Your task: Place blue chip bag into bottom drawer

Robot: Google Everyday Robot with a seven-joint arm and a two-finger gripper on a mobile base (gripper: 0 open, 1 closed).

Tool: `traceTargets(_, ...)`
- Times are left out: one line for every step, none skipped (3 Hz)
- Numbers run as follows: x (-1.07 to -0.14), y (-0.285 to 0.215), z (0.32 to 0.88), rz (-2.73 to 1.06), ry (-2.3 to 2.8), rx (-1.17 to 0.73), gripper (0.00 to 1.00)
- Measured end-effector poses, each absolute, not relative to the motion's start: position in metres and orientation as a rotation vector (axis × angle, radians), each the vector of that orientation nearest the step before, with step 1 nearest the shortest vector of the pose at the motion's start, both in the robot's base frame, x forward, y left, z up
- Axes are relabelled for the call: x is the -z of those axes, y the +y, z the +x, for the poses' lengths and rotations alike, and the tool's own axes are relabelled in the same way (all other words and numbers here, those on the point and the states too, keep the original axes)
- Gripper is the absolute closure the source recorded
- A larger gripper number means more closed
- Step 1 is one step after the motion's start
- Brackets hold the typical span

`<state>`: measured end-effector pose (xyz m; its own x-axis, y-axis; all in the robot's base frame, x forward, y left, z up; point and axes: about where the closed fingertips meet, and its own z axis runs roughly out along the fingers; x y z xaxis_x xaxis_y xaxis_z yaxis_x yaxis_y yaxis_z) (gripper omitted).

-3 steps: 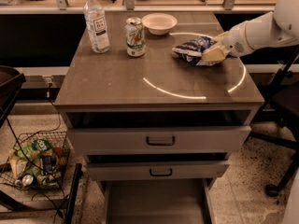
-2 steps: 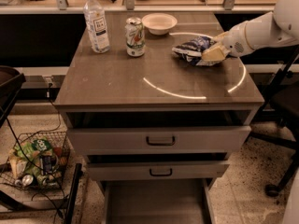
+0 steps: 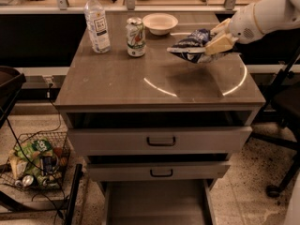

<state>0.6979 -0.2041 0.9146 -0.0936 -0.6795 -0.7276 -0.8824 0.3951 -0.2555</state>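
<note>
The blue chip bag (image 3: 191, 47), crumpled dark-blue foil with white markings, is at the right rear of the table top (image 3: 159, 83), held just above the surface. My gripper (image 3: 216, 42) comes in from the right on a white arm, and its tan fingers are shut on the bag's right end. The bottom drawer (image 3: 157, 205) is pulled out at the foot of the cabinet, a flat grey-brown tray with nothing in it, well below and in front of the bag.
A water bottle (image 3: 97, 21), a soda can (image 3: 135, 37) and a white bowl (image 3: 160, 23) stand at the table's back. Two grey drawer fronts (image 3: 161, 140) sit above the open drawer. A wire basket with green packets (image 3: 35, 165) is on the floor left, and a chair (image 3: 283, 107) stands right.
My gripper has lifted the blue chip bag slightly off the table top; it rested on the surface before. Nothing else has moved.
</note>
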Motion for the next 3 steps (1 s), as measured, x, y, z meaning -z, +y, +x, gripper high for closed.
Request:
traceTargets(-0.953,-0.208,0.663,-1.407,1.801,-0.257,1.0)
traceTargets(-0.976,-0.211,0.613,-1.422,1.755,-0.237,1.0)
traceTargets(-0.962,-0.225,0.559,-1.378,1.741,-0.257,1.0)
